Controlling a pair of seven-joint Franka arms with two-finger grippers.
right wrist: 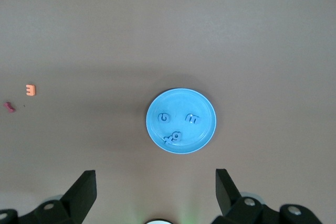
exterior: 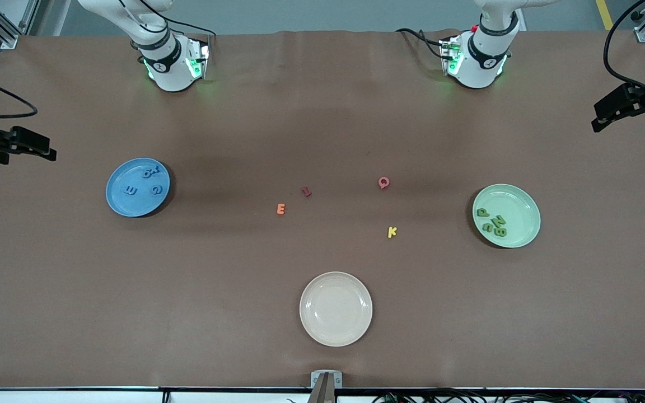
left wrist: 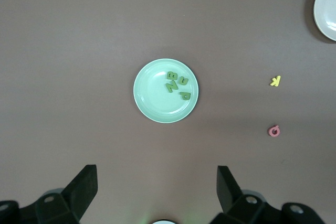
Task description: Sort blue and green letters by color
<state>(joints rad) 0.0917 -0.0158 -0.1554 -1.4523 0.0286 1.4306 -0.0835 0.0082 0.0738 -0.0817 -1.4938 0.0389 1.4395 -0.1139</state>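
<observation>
Front view, near to far. Nearest the camera sits a cream plate [exterior: 336,309] with nothing on it. Farther up, at mid-table, lie four loose pieces: yellow K [exterior: 392,232], orange E [exterior: 281,209], dark red piece [exterior: 306,191], pink Q [exterior: 383,182]; none belongs to the sort. Toward the left arm's end is the green plate [exterior: 518,202] w/ the green letters [exterior: 493,221] clustered inside it, some touching; toward the right arm's end is the blue plate [exterior: 126,198] w/ the blue letters [exterior: 148,183] inside, two of them overlapping near the rim. Judged from this layout, all eight pieces are on matching plates, so the sort looks complete.

Wrist views: left gripper [left wrist: 156,182] hangs high over the table just beside the green plate, fingers spread wide, holding nothing; right gripper [right wrist: 155,183] hangs likewise beside the blue plate, fingers spread wide, empty. The left arm appears to wait; the right arm is moving.

Risks from here (judgement):
- Picking up K, E, Q or the red piece by mistake, e.g. misreading colour, would spoil a finished sort.
- A low descent near either plate could clip the rim and spill letters, esp. the blue pair close to the edge.
- Overlapping letters could lift together if re-grasped.
</observation>
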